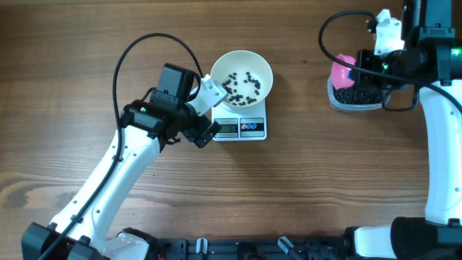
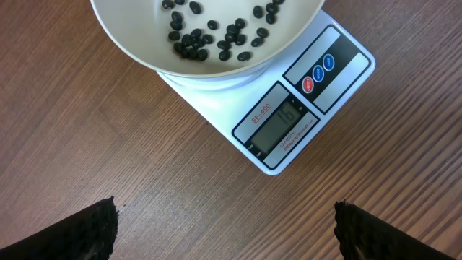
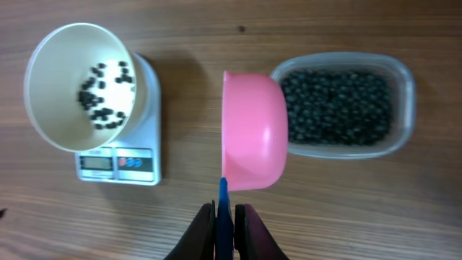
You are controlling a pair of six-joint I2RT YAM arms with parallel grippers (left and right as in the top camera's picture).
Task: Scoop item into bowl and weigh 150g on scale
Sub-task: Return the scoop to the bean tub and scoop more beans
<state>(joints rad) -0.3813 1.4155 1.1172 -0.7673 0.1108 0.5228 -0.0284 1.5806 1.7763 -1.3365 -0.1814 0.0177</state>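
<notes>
The white bowl stands on the scale with a thin scatter of black beads in it. In the left wrist view the bowl and the scale's lit display lie just ahead. My left gripper is open beside the scale's left end, its fingertips wide apart over bare wood. The right gripper is shut on the blue handle of a pink scoop. That scoop is turned on edge at the left end of the clear tub of beads.
The tub sits at the table's far right, well apart from the scale. My right arm's white link runs down the right edge. A black cable loops over the wood behind the left arm.
</notes>
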